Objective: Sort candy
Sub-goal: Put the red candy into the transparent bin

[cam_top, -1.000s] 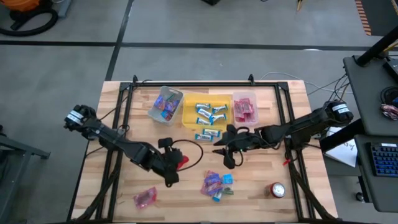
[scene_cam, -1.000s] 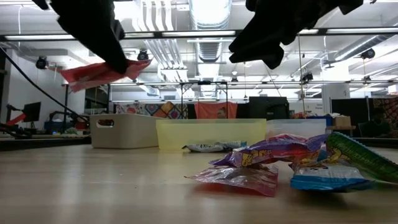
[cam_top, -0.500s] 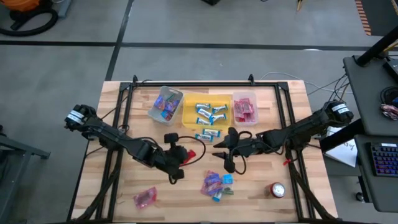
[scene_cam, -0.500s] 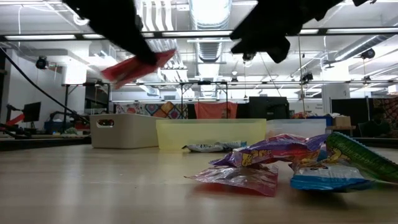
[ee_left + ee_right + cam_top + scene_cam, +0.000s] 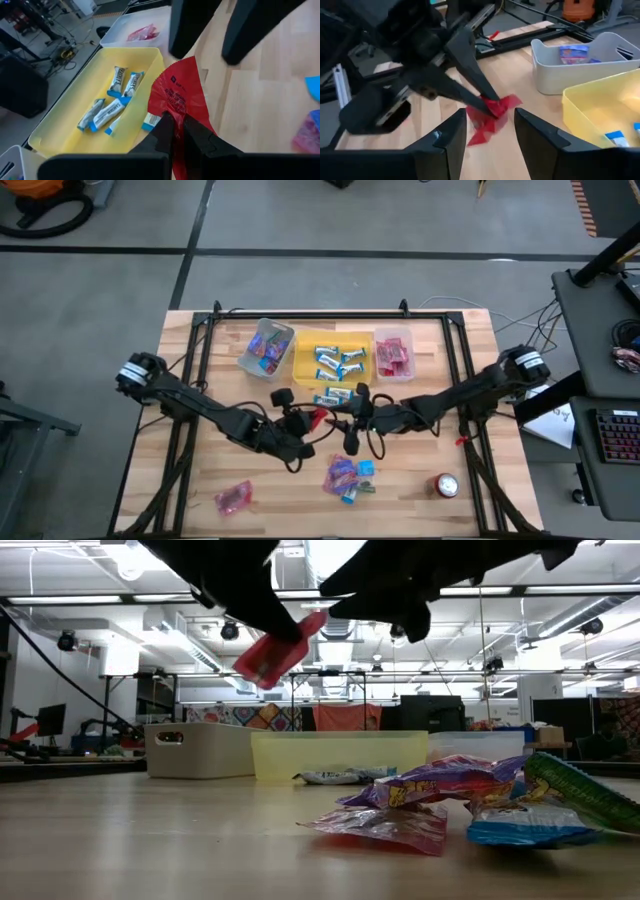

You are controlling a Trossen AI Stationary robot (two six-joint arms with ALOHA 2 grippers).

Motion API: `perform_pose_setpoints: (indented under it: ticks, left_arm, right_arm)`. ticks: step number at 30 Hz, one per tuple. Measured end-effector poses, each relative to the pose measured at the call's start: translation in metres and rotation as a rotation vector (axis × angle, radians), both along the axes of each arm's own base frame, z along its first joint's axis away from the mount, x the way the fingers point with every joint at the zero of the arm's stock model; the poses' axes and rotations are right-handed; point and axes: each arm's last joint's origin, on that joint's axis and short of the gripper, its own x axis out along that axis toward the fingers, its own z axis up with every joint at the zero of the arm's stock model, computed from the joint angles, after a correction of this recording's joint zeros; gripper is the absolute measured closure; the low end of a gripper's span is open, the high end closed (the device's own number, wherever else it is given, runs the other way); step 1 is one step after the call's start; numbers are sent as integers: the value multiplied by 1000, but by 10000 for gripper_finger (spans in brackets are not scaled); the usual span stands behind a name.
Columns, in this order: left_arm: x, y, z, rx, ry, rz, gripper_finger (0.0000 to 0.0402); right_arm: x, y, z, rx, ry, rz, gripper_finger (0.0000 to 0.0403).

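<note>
Most candy already lay sorted in the three bins; a small pile (image 5: 347, 474) and one pink piece (image 5: 232, 498) were left. The left gripper (image 5: 300, 424) pinched a red candy (image 5: 319, 417) above the table just before the yellow bin, its long axis pointing at the spread-fingered right gripper (image 5: 350, 420)

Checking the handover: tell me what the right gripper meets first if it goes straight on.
The red candy, held up by the shut left gripper. It sits right ahead of the open right gripper, though the remaining gap is hard to judge.
</note>
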Motion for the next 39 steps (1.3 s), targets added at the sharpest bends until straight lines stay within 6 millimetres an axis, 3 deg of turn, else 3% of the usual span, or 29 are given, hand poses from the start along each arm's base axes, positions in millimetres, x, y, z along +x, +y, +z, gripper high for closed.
perform_pose_setpoints:
  ticks: [5, 17, 21, 26, 30, 39]
  left_arm:
    - [3, -1, 0, 1, -20, -5, 400]
    - [8, -4, 6, 13, -75, -33, 400]
    - [8, -4, 6, 10, -83, -35, 400]
    - [9, -4, 7, 8, -88, -35, 400]
    - [9, -4, 7, 8, -89, -35, 398]
    - [8, -4, 5, 2, -60, -53, 320]
  right_arm:
    - [5, -3, -9, -32, 21, -72, 245]
    - [9, -2, -15, -54, 31, -34, 259]
    - [10, 0, -12, -75, 13, 33, 296]
    - [10, 1, -12, -94, 14, 51, 380]
    - [10, 1, -12, -94, 14, 51, 392]
    - [10, 1, -13, -95, 21, 61, 394]
